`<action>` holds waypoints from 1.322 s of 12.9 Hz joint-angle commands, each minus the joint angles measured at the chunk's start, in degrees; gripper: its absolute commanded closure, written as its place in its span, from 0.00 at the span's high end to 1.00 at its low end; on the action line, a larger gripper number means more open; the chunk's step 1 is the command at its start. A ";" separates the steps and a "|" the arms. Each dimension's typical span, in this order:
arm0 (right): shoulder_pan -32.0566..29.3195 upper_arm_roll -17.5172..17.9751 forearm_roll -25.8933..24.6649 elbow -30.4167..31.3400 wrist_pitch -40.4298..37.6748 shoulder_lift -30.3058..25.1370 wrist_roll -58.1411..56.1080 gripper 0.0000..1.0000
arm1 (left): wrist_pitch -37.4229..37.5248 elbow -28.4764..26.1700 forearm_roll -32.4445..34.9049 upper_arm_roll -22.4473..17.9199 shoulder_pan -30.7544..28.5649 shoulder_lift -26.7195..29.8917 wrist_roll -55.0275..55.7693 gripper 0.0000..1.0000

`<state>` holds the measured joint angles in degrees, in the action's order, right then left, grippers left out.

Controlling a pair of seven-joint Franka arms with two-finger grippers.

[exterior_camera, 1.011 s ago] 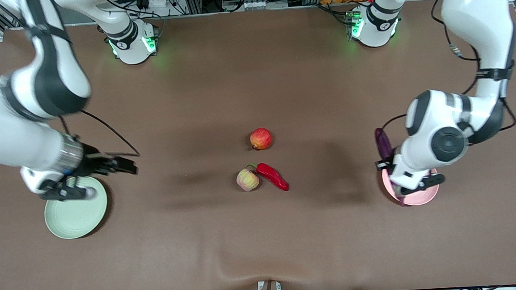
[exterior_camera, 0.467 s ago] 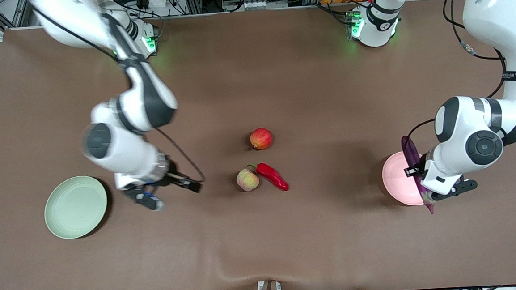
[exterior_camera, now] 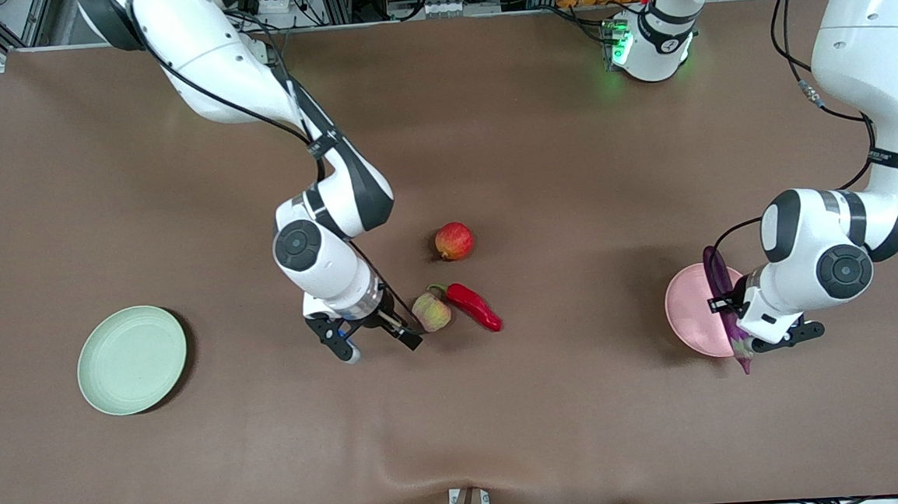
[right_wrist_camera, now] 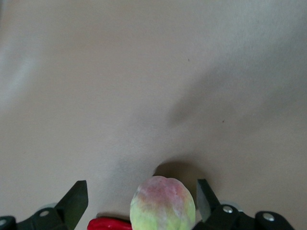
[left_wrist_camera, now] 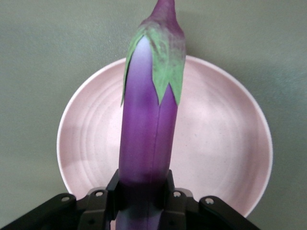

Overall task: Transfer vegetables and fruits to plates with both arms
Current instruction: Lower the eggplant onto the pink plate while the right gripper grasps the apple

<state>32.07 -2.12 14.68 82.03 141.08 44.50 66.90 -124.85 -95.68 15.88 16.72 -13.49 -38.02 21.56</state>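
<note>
My left gripper [exterior_camera: 736,320] is shut on the purple eggplant [exterior_camera: 725,297] and holds it over the pink plate [exterior_camera: 691,315]. In the left wrist view the eggplant [left_wrist_camera: 146,134] points stem-end away from the gripper [left_wrist_camera: 142,189], above the pink plate [left_wrist_camera: 216,143]. My right gripper [exterior_camera: 376,340] is open and empty, close beside the ribbed fruit [exterior_camera: 431,312]. In the right wrist view that fruit [right_wrist_camera: 163,203] shows between the spread fingers [right_wrist_camera: 76,196] of the gripper [right_wrist_camera: 140,191], untouched. The red chili [exterior_camera: 474,306] lies against the fruit. The red apple [exterior_camera: 454,241] sits farther from the front camera.
The pale green plate [exterior_camera: 132,359] sits near the right arm's end of the brown table. The chili also shows in the right wrist view [right_wrist_camera: 108,224], next to the fruit.
My right arm has swung from over the green plate to the ribbed fruit at the table's middle. My left gripper has carried the eggplant across the pink plate toward the left arm's end.
</note>
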 commanded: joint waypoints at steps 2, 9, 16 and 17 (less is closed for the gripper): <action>1.94 -0.69 0.44 -5.11 -0.20 4.97 5.60 1.00 | -0.74 -2.05 1.09 0.68 -0.31 1.19 -0.20 0.00; 4.58 -0.78 0.17 -5.74 -0.11 7.27 6.31 1.00 | -2.06 -4.25 0.82 0.68 -0.57 1.63 -0.11 0.00; 5.20 -0.86 -2.55 -5.74 -2.90 6.83 5.35 0.00 | -2.15 -3.38 0.82 0.77 -0.13 1.98 -0.20 1.00; 4.67 -0.95 -2.47 -6.26 -6.57 6.04 5.35 0.00 | -1.98 -2.59 0.82 0.86 -0.13 2.33 -0.11 1.00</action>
<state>37.09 -2.57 13.30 77.43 139.08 51.23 71.97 -126.80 -98.04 15.88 17.17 -13.40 -37.68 21.55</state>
